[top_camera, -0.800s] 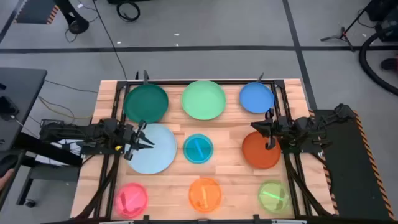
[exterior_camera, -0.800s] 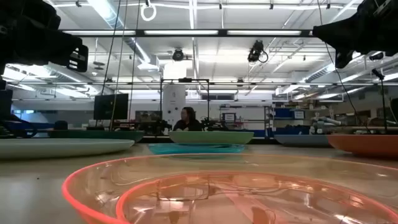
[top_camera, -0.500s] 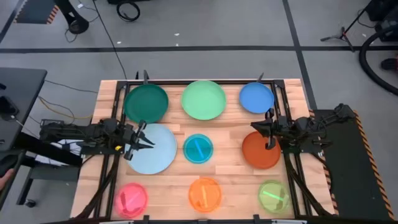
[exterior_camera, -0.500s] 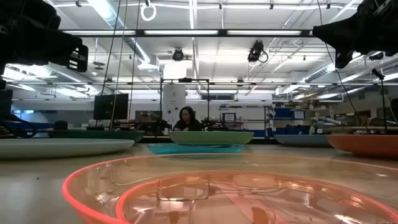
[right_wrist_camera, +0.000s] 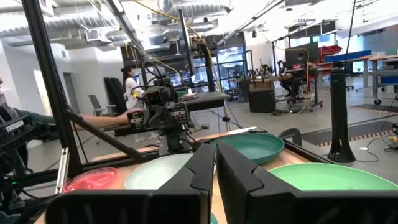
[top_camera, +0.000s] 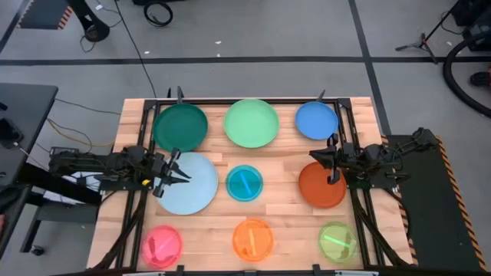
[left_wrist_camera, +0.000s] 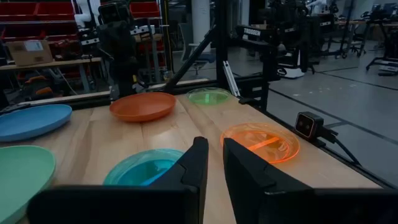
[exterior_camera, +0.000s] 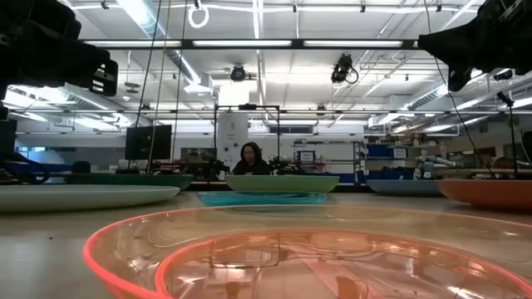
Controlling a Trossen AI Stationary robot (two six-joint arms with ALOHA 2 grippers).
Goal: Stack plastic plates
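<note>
Nine plates lie apart, each flat on the wooden table. In the high view the far row is dark green (top_camera: 180, 127), light green (top_camera: 252, 123) and blue (top_camera: 317, 120). The middle row is pale blue (top_camera: 188, 184), small teal (top_camera: 245, 183) and red-orange (top_camera: 322, 187). The near row is pink (top_camera: 162, 245), orange (top_camera: 252, 239) and lime (top_camera: 337, 241). My left gripper (top_camera: 176, 173) hangs slightly open above the pale blue plate's left part. My right gripper (top_camera: 330, 164) hangs shut above the red-orange plate's far edge. Both are well above the table in the low view.
A black frame (top_camera: 343, 115) borders the table's left, right and far sides. Bare wood (top_camera: 284, 180) shows between the plates. A person (exterior_camera: 249, 158) sits in the room far behind the table.
</note>
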